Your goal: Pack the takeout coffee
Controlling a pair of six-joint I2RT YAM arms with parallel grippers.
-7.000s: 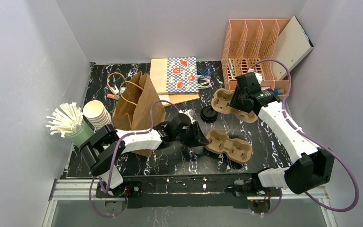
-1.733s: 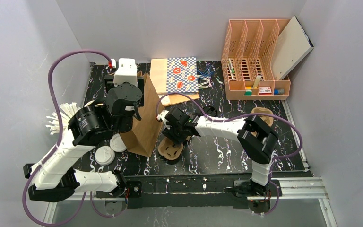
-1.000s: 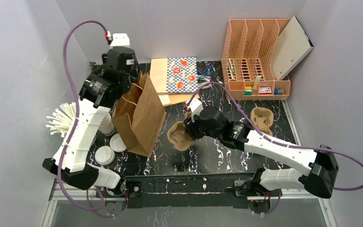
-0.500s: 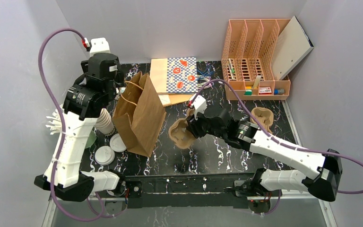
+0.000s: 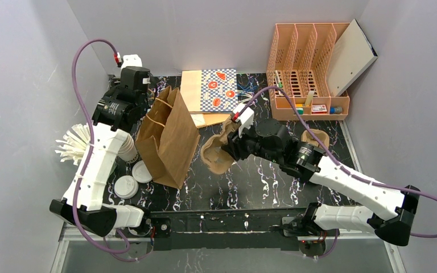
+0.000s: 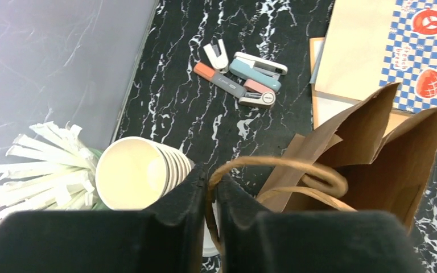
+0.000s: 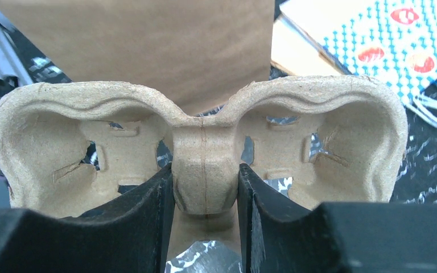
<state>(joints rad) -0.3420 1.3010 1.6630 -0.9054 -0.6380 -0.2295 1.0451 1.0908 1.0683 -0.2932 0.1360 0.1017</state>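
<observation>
Carrier (image 5: 216, 154) raised, clamped in right tool (image 7: 205, 177); left tool (image 6: 211, 190) pinches handle (image 6: 287, 165); 2 lids (image 5: 126, 186) apart.

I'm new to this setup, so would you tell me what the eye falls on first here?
The tall brown paper bag left of centre stands out, the left claw shut on its handle. Beside it, the right claw grips an empty pulp cup carrier by its centre ridge. Two white lids lie by the bag's near left corner.
</observation>
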